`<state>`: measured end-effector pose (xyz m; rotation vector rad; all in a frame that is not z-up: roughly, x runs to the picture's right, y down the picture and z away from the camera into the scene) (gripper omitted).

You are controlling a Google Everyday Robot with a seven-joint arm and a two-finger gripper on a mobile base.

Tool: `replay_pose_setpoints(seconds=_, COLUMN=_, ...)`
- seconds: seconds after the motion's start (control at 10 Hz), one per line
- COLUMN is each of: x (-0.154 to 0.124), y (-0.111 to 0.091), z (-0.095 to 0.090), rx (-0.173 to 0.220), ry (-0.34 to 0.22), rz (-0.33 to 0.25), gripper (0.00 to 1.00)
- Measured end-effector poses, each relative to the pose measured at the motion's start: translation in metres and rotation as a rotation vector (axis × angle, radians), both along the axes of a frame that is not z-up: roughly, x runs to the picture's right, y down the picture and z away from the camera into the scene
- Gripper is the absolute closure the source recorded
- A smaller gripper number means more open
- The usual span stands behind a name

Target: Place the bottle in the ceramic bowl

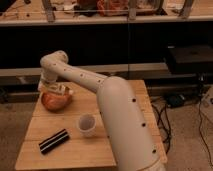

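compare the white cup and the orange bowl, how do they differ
The white cup is pale, narrow and taller; the ceramic bowl is glossy orange-brown, wider and shallower. The cup stands alone mid-table; the bowl sits at the far left, under the gripper. Both rest upright on the wooden table.

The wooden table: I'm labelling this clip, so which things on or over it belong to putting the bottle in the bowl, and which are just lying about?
Part of the job:
- round glossy orange-brown ceramic bowl, at the table's far left
- pincer, right over that bowl
- small pale plastic bottle: not clearly visible

Just lying about:
- small white cup, mid-table
- black striped bar, near the front left
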<state>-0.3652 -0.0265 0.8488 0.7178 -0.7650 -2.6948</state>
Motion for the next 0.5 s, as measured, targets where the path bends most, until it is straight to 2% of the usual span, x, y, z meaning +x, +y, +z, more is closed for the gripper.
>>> replay_pose_setpoints(seconds=0.1, x=0.006, y=-0.003, z=0.000, rx=0.000, ry=-0.005, rz=0.017, gripper=0.79)
replay_pose_setpoints(seconds=0.2, x=0.015, y=-0.008, z=-0.002, rx=-0.001, ry=-0.009, rz=0.034, gripper=0.67)
replay_pose_setpoints(seconds=0.4, x=0.003, y=-0.004, z=-0.003, rx=-0.001, ry=-0.017, rz=0.018, gripper=0.48)
replay_pose_setpoints(seconds=0.5, x=0.003, y=-0.004, z=-0.001, rx=0.002, ry=-0.011, rz=0.011, gripper=0.44)
